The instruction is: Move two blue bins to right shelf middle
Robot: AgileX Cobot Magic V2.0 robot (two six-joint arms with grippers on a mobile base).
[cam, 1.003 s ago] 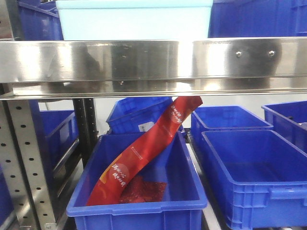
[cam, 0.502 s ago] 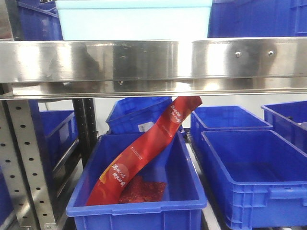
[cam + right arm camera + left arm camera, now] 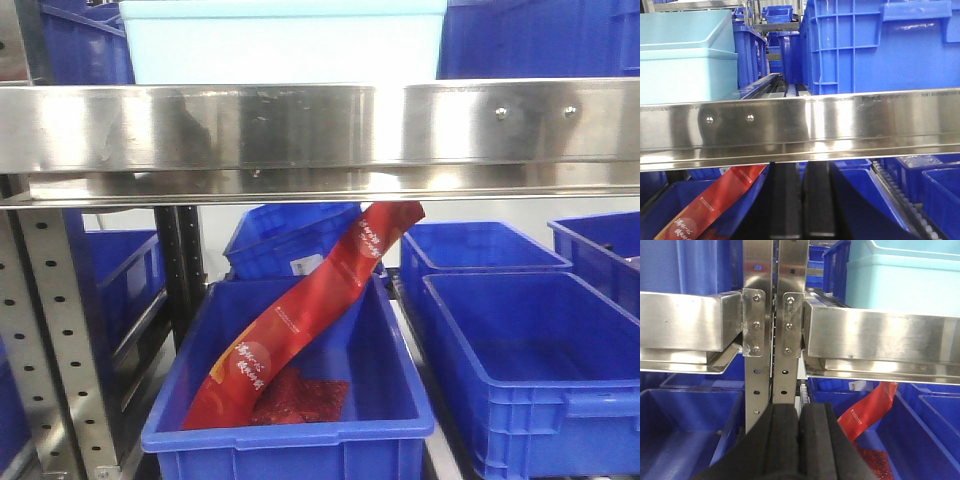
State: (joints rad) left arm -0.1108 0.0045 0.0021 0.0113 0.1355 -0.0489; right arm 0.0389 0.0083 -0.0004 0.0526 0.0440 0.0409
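Observation:
Two pale blue bins stand nested one in the other on the steel shelf above the beam. The front view shows only the outer bin's wall [image 3: 285, 45]. In the right wrist view the upper bin [image 3: 685, 27] sits inside the lower bin [image 3: 685, 75] at the left. In the left wrist view the lower bin [image 3: 900, 287] is at the top right. My left gripper [image 3: 798, 407] is shut on nothing, below the beam and facing the shelf uprights [image 3: 772, 340]. My right gripper [image 3: 801, 170] is shut and empty, its tips just under the beam [image 3: 800, 127].
A wide steel shelf beam [image 3: 320, 130] crosses the front view. Below it a dark blue crate [image 3: 290, 420] holds a long red bag [image 3: 300, 320]. More dark blue crates [image 3: 530, 370] fill the lower shelf. Tall dark blue crates [image 3: 880, 45] stand right of the pale bins.
The whole front view has slid a few pixels to the right. Nothing on the shelves has moved.

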